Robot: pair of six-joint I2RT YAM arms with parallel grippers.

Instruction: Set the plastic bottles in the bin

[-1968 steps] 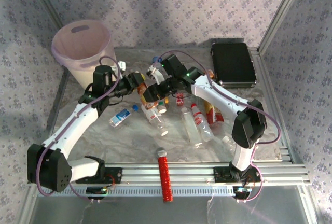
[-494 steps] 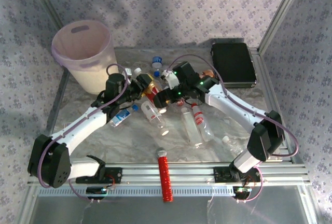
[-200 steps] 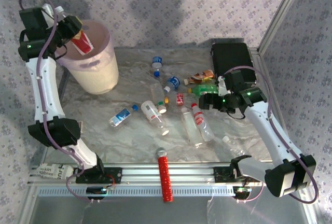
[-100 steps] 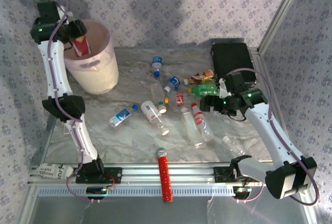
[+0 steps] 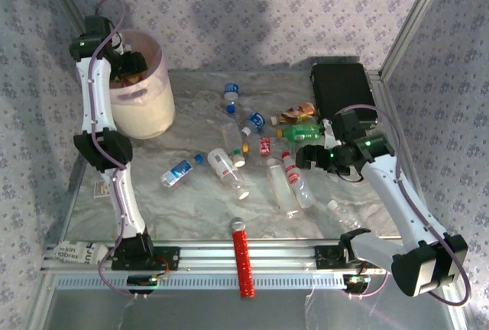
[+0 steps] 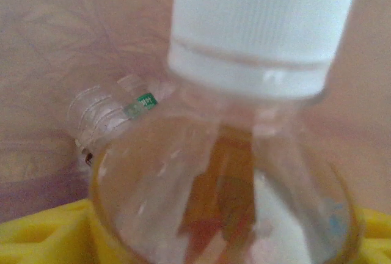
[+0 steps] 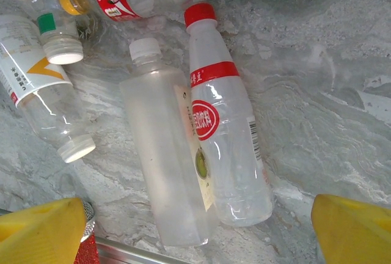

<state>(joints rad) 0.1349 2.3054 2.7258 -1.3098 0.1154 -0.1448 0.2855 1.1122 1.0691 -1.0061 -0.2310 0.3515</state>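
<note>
White-capped clear bottle [image 6: 235,148] close up, pink bin [image 6: 58,22] wall behind.

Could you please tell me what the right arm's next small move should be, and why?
Probably shift the right gripper slightly toward the red-capped bottle before lowering: its open jaws hang over both that bottle and the frosted bottle lying against it on the table, so a straight descent might straddle both.

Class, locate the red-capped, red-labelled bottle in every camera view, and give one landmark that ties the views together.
Top external: red-capped bottle, centre-right of the frame, cap toward the far side.
Right wrist: mid-frame, cap at the top.
Left wrist: a different, white-capped bottle, close up.
Shared landmark: the frosted bottle lying alongside, at picture-left of it.
</note>
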